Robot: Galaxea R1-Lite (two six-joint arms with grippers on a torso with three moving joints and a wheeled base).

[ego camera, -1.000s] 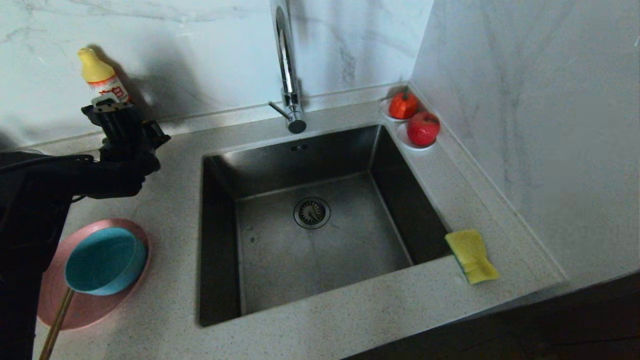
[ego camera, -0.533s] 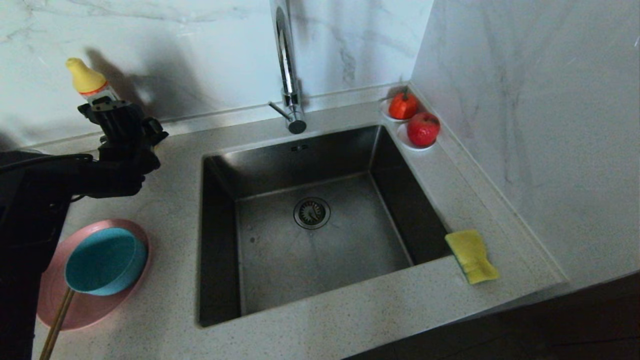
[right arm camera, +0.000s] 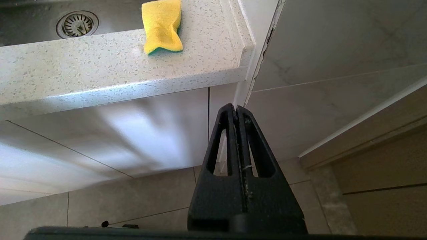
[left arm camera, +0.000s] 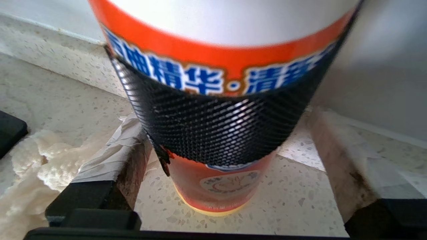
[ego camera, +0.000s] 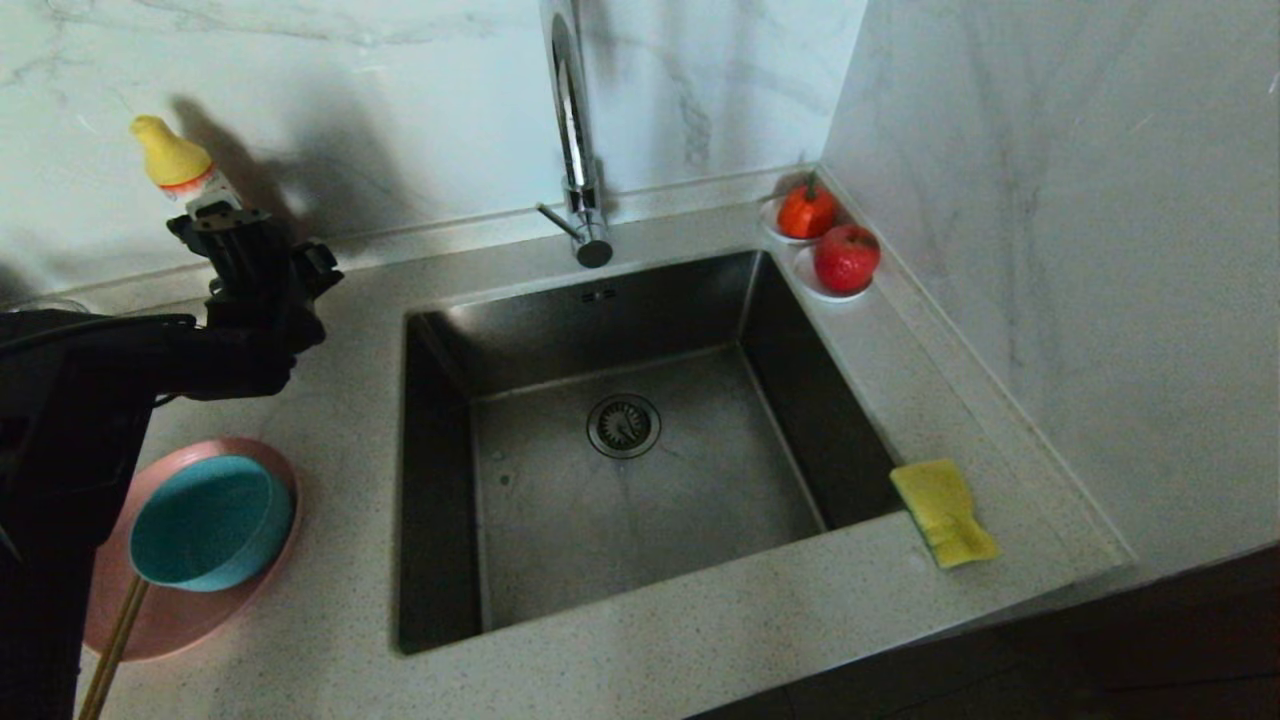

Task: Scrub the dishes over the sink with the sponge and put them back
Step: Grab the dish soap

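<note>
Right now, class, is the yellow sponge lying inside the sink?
No, the sponge lies on the counter beside the sink.

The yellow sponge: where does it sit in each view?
Head view: sponge lies on the counter at the sink's near right corner.
Left wrist view: not in it.
Right wrist view: sponge lies on the counter edge, beyond the shut right pincer.
Shared landmark: drain strainer.
</note>
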